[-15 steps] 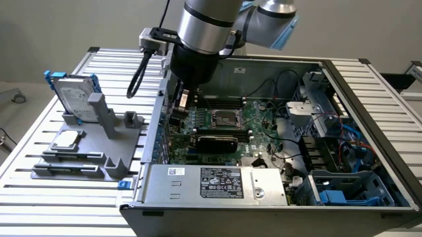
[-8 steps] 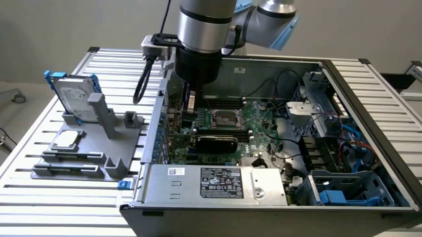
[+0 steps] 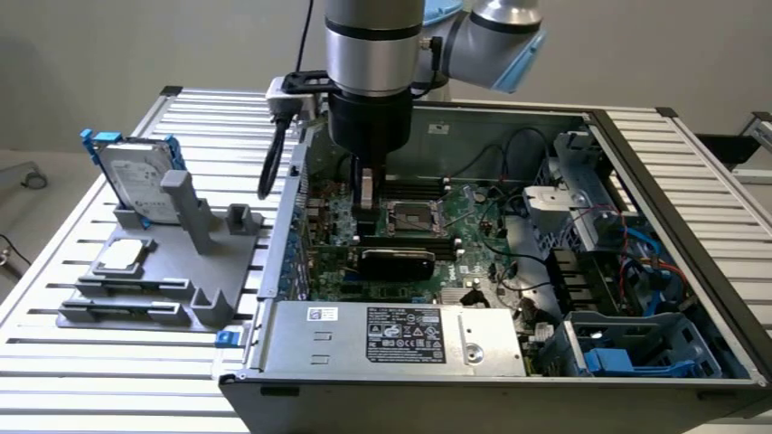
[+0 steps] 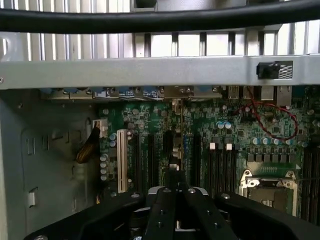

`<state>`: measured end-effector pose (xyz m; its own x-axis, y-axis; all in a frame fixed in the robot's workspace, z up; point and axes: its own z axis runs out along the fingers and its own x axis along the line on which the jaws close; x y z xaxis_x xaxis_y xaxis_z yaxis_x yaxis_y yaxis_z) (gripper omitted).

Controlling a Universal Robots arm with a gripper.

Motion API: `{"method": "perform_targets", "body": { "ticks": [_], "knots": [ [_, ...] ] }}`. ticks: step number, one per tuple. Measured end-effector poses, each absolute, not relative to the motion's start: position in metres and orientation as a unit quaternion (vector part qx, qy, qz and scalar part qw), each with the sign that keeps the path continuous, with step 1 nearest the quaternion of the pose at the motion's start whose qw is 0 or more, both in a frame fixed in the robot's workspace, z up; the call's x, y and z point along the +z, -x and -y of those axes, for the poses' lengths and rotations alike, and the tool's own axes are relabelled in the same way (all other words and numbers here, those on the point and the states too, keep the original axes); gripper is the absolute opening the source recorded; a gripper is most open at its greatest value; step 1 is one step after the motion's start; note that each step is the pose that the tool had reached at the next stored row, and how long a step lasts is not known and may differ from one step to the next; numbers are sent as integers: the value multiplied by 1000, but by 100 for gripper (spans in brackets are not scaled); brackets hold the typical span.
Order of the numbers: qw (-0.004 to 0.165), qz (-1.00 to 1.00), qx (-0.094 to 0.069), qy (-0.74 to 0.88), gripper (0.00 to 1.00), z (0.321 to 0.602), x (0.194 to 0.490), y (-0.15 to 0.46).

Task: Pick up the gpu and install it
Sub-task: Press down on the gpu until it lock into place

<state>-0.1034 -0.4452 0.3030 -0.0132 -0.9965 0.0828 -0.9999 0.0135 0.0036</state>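
I see my gripper (image 4: 176,172) down inside the computer case (image 3: 399,371), over the big green board (image 3: 476,221). Its fingers are squeezed together and hold nothing. The gpu (image 3: 396,263) sits on the board, near the gripper.

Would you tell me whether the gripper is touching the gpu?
Apart. The exterior view shows green motherboard between the shut gripper and the gpu.

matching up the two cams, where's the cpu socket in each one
exterior view: the cpu socket sits mid-motherboard, just to the exterior view's right of the claw.
wrist view: the cpu socket is the silver frame on the motherboard, off to one side of the claw.
shared landmark: the shut claw, close beside the socket in both.
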Motion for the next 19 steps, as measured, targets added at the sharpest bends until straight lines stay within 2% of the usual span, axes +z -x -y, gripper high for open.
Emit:
{"method": "perform_targets", "body": {
  "ticks": [2,19],
  "knots": [
    [26,711,32,-702,11,445,303,100],
    [23,710,27,-703,11,446,303,93]
  ]
}}
